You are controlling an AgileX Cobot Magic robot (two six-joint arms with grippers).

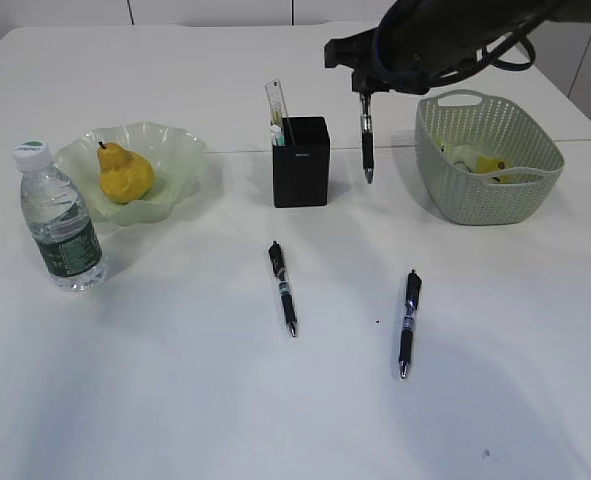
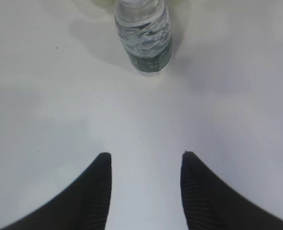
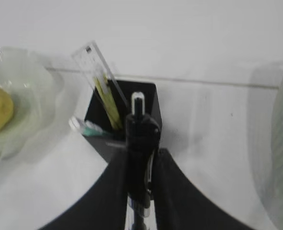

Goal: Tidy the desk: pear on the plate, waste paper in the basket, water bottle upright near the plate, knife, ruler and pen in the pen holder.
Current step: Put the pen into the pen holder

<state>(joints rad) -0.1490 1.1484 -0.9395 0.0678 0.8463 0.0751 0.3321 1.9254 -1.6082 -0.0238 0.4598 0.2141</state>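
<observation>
Pens number three on this desk (image 1: 175,400). One hangs upright in the right gripper (image 3: 141,191), tip pointing straight down, in the air between the pen holder (image 1: 301,165) and the basket (image 1: 487,160), just to the right of the holder. That held pen (image 1: 367,145) is black with a pale end, and the gripper's two dark fingers are closed snugly against its barrel. The other two pens lie flat in front of the holder, both black with clear midsections, long axes running roughly toward and away from the holder, tips pointing away from it: the nearer pen (image 1: 283,287) just in front of the holder, the farther pen (image 1: 407,322) off to the right.

The holder is one small black square cup; a clear ruler (image 1: 277,102) stands in it, leaning left, with a green-tipped item beside it. Left of the holder sits one pale green wavy plate (image 1: 175,160) with one yellow pear (image 1: 125,174) on it, stem up. One water bottle (image 1: 59,220) stands upright just left of the plate. One sage-green basket holds yellowish crumpled paper (image 1: 480,162).

The left gripper (image 2: 146,191) stands half open, holding nothing, above bare desk near the bottle.
</observation>
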